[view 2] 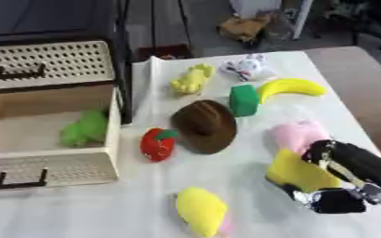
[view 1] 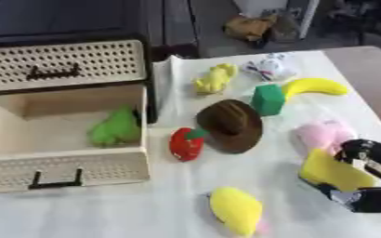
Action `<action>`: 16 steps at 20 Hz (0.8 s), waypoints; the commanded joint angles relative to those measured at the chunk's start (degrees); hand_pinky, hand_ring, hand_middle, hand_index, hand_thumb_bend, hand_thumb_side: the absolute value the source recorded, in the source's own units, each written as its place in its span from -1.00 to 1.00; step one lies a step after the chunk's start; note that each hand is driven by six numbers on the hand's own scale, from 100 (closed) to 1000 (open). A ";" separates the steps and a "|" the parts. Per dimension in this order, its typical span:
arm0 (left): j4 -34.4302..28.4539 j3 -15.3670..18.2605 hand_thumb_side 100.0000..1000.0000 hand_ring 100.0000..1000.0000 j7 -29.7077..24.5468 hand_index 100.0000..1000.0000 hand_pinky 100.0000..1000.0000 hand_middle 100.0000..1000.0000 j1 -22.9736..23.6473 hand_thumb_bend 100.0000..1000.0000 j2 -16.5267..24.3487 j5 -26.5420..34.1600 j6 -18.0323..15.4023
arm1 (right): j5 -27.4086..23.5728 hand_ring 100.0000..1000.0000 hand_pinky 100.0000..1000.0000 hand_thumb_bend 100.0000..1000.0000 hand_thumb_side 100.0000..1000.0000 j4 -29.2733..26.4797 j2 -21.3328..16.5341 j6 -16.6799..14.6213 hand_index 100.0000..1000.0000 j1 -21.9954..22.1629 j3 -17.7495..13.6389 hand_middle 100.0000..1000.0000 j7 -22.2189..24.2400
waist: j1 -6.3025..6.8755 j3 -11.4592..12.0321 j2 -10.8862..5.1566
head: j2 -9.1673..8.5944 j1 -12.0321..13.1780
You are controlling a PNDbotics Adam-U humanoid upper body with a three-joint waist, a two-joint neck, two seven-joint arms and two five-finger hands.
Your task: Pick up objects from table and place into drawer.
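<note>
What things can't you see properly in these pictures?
- Flat yellow soft thing: partly covered by the robot's right hand.
- Pink soft toy: blurred, shape unclear.
- Small white toy: too blurred to identify.
- Green soft toy in the open beige drawer: shape unclear.
- Left hand: not shown.

Open drawer (view 1: 63,169): bare floor at 9 o'clock of the green toy (view 1: 116,128), which sits against its right wall.
Near table strip: bare cloth (view 1: 104,214) at 9 o'clock of the yellow plush (view 1: 236,210).
Middle: brown hat (view 1: 233,125) touching the red strawberry (view 1: 186,144) (no gap between).
Right edge: right hand (view 2: 340,179) curled on a yellow block (view 2: 299,174), pink toy (view 2: 298,134) at 12 o'clock.
</note>
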 commanded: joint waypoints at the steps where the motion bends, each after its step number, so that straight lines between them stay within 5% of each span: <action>1: -0.76 0.81 0.94 0.36 0.17 0.49 0.24 0.40 -0.18 -0.91 1.41 -0.33 -0.02 | -1.51 0.79 0.62 -0.42 0.22 -0.88 -2.44 -2.79 0.35 -1.02 -1.65 -0.15 -2.40 | -0.26 -0.08 -1.15 | -0.31 0.67; 8: -0.76 0.68 0.93 0.37 0.07 0.49 0.25 0.40 -0.29 -0.90 1.63 -0.25 -0.12 | -3.87 0.79 0.62 -0.44 0.28 -0.88 -4.96 -7.73 0.35 -3.82 -2.48 -0.16 -5.47 | -0.76 0.07 -1.59 | -0.15 1.08; 16: -0.76 0.20 0.93 0.37 -0.45 0.49 0.25 0.41 -0.50 -0.90 1.66 0.19 0.02 | -13.13 0.80 0.62 -0.44 0.27 -0.88 -9.39 -8.94 0.34 -12.45 -2.72 -0.18 -4.27 | -1.40 1.27 -2.38 | 0.11 0.95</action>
